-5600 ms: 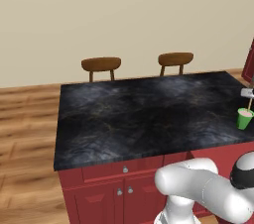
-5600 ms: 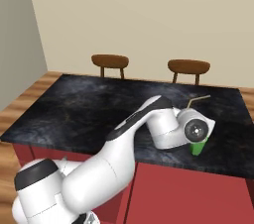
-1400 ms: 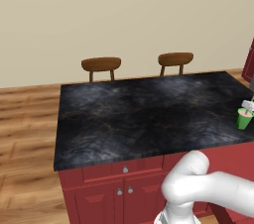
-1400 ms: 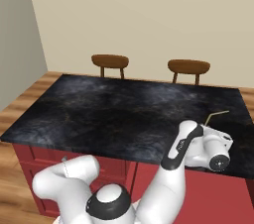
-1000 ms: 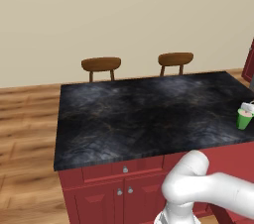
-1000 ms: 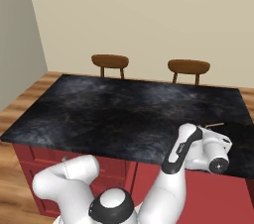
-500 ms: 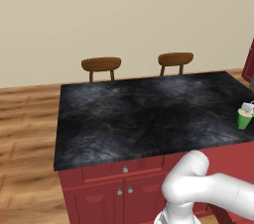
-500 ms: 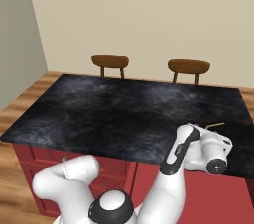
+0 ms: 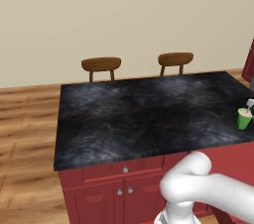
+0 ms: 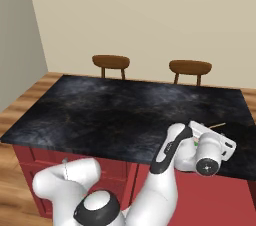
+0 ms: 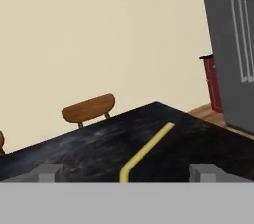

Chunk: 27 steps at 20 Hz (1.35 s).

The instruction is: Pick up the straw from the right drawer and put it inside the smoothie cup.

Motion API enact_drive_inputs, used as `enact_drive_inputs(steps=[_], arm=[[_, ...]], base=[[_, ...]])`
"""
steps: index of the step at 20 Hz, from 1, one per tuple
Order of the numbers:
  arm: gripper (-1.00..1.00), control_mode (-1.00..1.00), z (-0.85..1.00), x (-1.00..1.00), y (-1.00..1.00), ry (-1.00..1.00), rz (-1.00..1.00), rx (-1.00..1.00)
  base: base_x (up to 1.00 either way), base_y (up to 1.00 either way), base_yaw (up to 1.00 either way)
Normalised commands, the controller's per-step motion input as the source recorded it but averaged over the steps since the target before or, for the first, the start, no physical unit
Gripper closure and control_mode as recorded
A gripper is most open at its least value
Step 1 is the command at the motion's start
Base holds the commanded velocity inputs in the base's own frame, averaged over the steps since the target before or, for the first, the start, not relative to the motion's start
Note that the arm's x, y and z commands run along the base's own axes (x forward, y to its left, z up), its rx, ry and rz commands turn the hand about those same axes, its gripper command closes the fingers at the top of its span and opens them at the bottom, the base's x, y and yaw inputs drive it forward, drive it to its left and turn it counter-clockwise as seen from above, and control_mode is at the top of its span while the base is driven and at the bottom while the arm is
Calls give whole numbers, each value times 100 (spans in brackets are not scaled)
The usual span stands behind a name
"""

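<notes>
The counter [image 9: 149, 114] is showing a dark, marbled, stone-like top with a soft sheen over glossy red cabinet fronts [image 9: 104, 196]. Behind the counter, the chairs [image 9: 101, 64] are looking like smooth brown wood.

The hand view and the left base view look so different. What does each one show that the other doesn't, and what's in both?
The hand view alone has the yellowish straw running forward from between the finger tips, plus a grey fridge at right. The left base view alone has the green smoothie cup at the counter's right edge and the red cabinet fronts. Both show the black counter, a wooden chair and the beige wall.
</notes>
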Motion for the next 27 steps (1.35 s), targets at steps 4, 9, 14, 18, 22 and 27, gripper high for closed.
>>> enact_drive_inputs(steps=[4, 9, 14, 18, 22, 27], arm=[[-100, -100, 74, -42, 1, 0, -19, 0], [-100, -100, 92, -47, 20, 0, -15, -1], [-100, -100, 84, -33, 58, 7, -13, -10], [-100, -100, 64, -33, 93, 15, -12, -17], [-100, -100, 45, -31, 100, 23, -7, -24], [-100, -100, 34, -23, 100, 29, -3, -28]], base=[[0, 0, 0], [0, 0, 0], [0, 0, 0], [0, 0, 0], [0, 0, 0], [0, 0, 0]])
